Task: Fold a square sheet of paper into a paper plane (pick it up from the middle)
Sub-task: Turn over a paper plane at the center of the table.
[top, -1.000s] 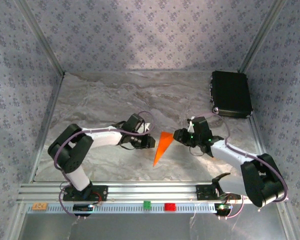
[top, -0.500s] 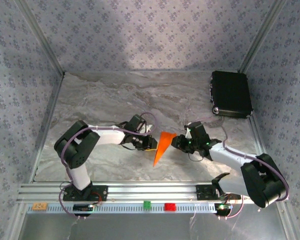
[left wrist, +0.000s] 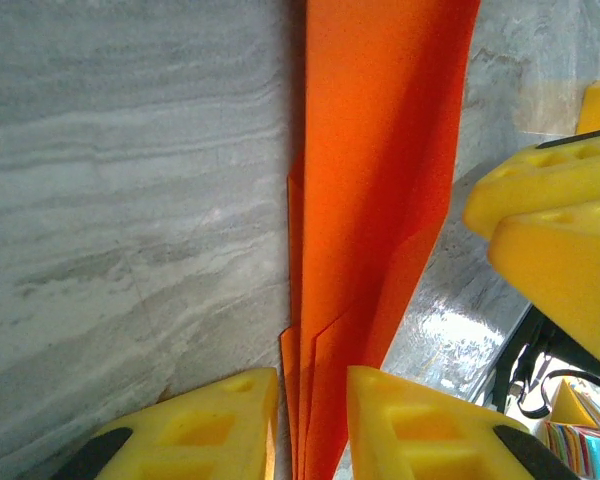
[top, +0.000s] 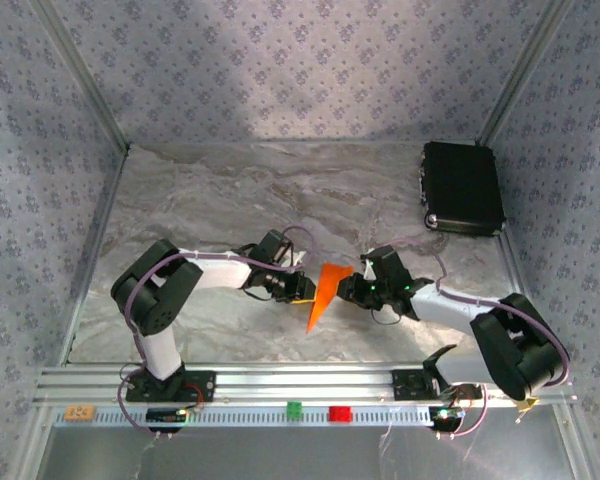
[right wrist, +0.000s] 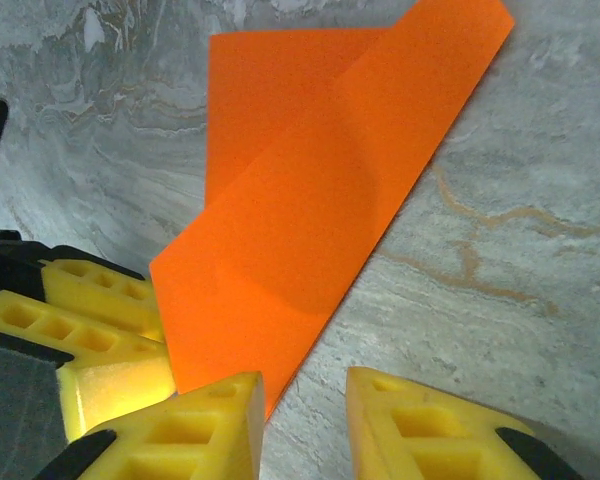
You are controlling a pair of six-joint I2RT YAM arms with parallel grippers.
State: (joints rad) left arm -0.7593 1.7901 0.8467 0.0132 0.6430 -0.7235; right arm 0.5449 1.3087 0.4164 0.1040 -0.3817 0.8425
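Observation:
The square sheet of paper, bright orange, lies folded into a slim pointed paper plane [top: 325, 290] on the marble table top, its tip toward the near edge. My left gripper [top: 302, 288] is at its left edge. In the left wrist view the folded layers [left wrist: 380, 150] run between the yellow fingers [left wrist: 210, 425], which stand slightly apart, so my left gripper [left wrist: 312, 385] is open. My right gripper [top: 348, 290] is at the paper's right side. In the right wrist view one flap [right wrist: 310, 220] curls upward, and my right gripper [right wrist: 302, 385] is open over bare table beside the paper's edge.
A black box [top: 463, 187] sits at the back right. The front rail [top: 230, 380] carries small green [top: 294, 408], red [top: 339, 412] and yellow-orange [top: 78, 411] blocks. Patterned walls close in the table on three sides.
Both grippers have closed in on the paper: the left moved only slightly, with the folded layers between its fingers, and the right moved left and nearer. The paper has barely shifted.

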